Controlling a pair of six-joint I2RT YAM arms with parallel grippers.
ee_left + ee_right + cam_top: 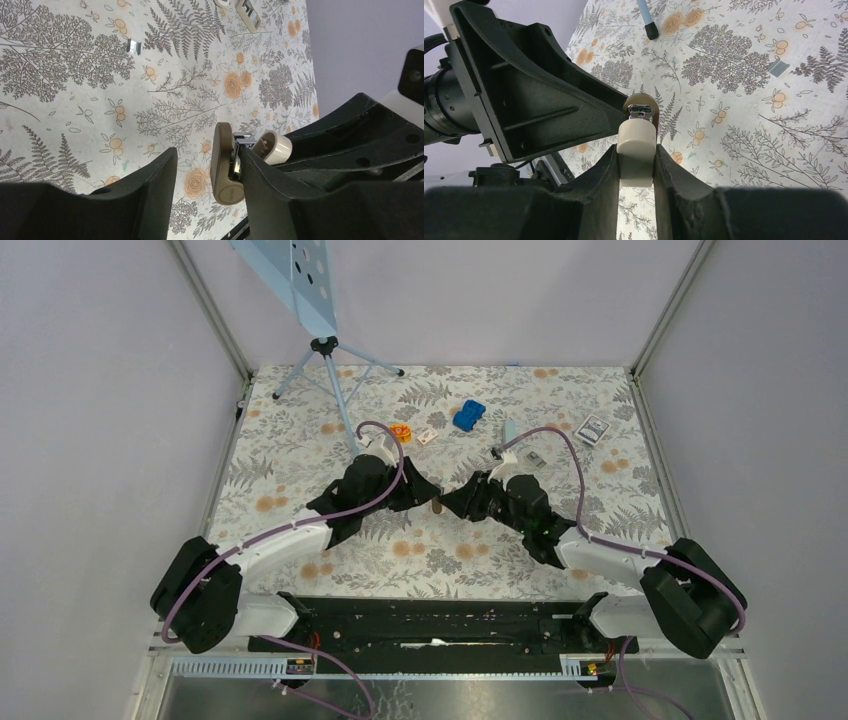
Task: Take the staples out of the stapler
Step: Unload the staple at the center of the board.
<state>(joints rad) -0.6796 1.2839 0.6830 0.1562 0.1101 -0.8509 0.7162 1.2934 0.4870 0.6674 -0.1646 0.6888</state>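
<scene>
A brown and beige stapler hangs above the flowered table between both arms, its silver magazine showing. My right gripper is shut on the stapler's beige end. My left gripper stands open around the brown part, whose metal side lies against the right-hand finger, with a wide gap to the other finger. From above, the two grippers meet at the stapler. A tiny silvery strip, the staples, lies on the cloth.
At the back stand a tripod with a light blue board, a blue object, an orange piece, a small white box, a pen, a card and a small grey tray.
</scene>
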